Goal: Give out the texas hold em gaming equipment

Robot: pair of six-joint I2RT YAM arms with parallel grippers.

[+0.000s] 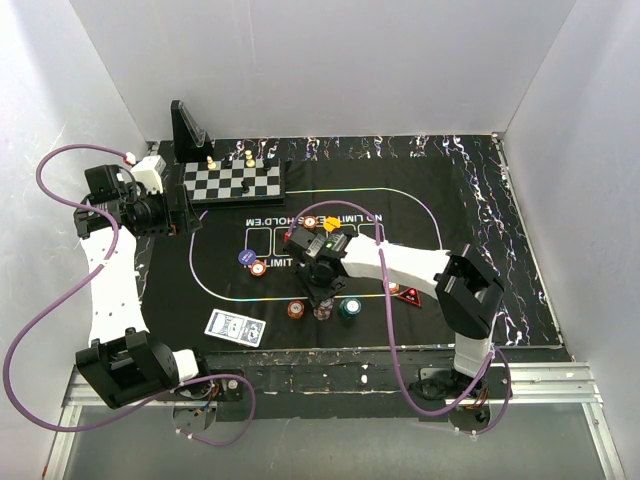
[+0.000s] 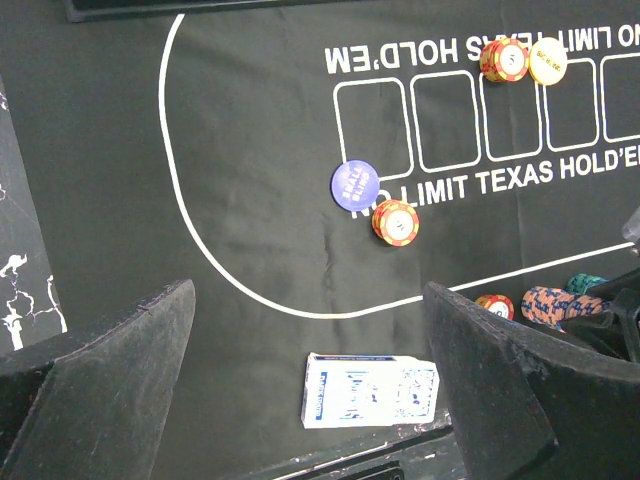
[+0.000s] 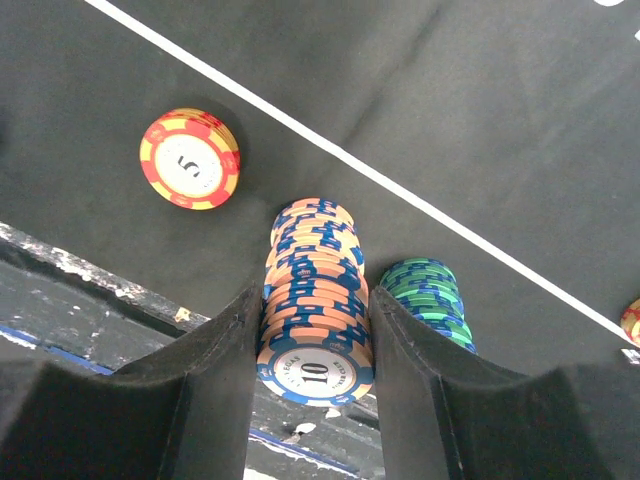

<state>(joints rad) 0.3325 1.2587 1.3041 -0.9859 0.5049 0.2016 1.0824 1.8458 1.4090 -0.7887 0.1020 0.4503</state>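
Observation:
My right gripper (image 3: 315,298) is shut on a tall stack of pink-and-blue poker chips (image 3: 314,340) marked 10; both fingers press its sides. The stack stands near the front line of the poker mat (image 1: 420,215), under the right gripper (image 1: 322,298). A teal chip stack (image 3: 428,292) stands just right of it and a red-and-yellow chip stack (image 3: 190,158) to its left. My left gripper (image 2: 308,300) hangs open and empty high over the mat's left end. Below it lie the blue-patterned deck of cards (image 2: 370,390), a blue disc (image 2: 355,186) and a red-yellow chip stack (image 2: 396,222).
A chessboard (image 1: 237,182) with pieces sits at the back left beside a black stand (image 1: 187,130). A yellow disc (image 1: 331,224) and another chip stack (image 1: 309,222) lie mid-mat. A red triangular marker (image 1: 410,296) lies to the right. White walls enclose the table.

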